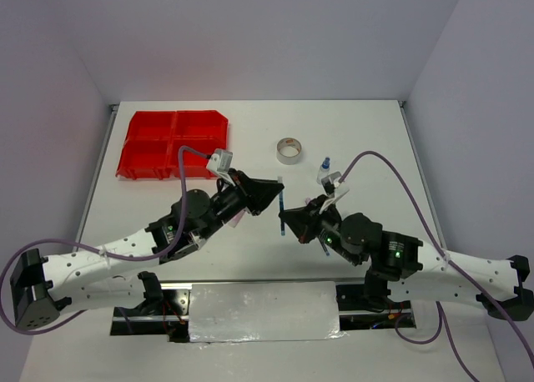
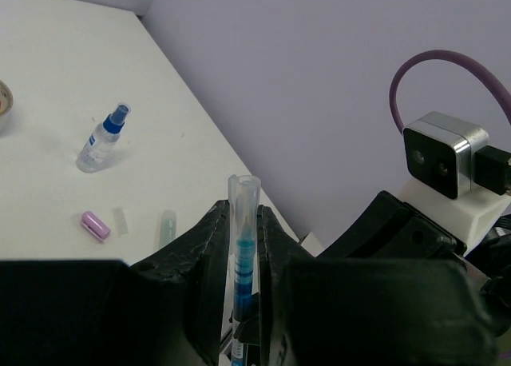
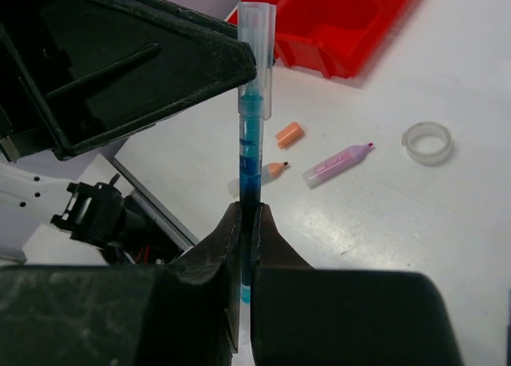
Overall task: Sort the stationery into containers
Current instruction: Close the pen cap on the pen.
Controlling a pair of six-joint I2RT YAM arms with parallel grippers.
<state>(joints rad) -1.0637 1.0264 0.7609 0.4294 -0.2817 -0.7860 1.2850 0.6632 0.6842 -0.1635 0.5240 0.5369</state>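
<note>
Right gripper (image 3: 246,212), left gripper (image 2: 243,214) both clamped on blue pen (image 3: 251,142), orange cap (image 3: 289,134) in right-wrist view only, red tray (image 1: 173,136) at far-left edge

Both arms stretch inward from their bases, wrists meeting almost tip to tip. The left pincer (image 2: 243,222) and the right pincer (image 3: 246,222) each clamp opposite ends of one blue pen (image 3: 249,154), fingers nearly together.
</note>
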